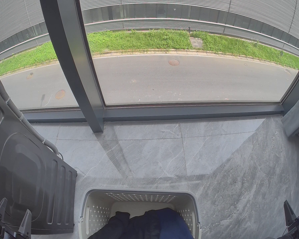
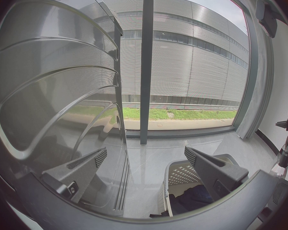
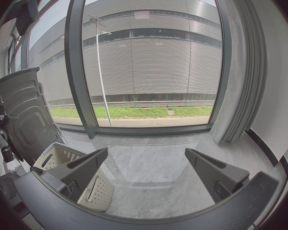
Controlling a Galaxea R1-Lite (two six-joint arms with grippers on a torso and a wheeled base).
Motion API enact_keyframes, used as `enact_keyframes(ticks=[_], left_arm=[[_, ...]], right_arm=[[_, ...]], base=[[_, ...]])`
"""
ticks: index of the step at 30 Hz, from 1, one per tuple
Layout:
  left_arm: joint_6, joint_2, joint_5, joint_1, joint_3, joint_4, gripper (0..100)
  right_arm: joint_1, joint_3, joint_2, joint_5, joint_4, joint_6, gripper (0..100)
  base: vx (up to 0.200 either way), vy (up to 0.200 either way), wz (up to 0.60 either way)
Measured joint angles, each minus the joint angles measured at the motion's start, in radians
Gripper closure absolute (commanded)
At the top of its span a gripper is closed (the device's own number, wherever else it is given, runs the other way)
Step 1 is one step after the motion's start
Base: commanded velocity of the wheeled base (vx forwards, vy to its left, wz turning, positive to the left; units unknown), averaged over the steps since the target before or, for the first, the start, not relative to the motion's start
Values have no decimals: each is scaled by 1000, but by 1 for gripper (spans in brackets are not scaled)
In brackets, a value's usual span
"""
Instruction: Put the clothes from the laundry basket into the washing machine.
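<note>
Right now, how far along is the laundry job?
Done: nothing visible; the dark clothes lie in the laundry basket. In hand: nothing; the left gripper and right gripper are open and empty. Left: moving all the clothes into the washing machine beside the basket.

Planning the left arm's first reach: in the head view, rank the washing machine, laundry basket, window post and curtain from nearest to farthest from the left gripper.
1. washing machine, right beside the left gripper.
2. laundry basket, to its right.
3. window post, ahead.
4. curtain, far right.
</note>
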Motion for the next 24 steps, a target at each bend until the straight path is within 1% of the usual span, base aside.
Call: enact_keyframes(ticks=[10, 24], left_arm=[[-3, 0, 0, 0, 0, 0, 0], [-3, 0, 0, 0, 0, 0, 0]], right_arm=[[0, 0, 0, 0, 0, 0, 0], [0, 0, 0, 0, 0, 0, 0]], base=[[0, 0, 0], [-200, 0, 0]])
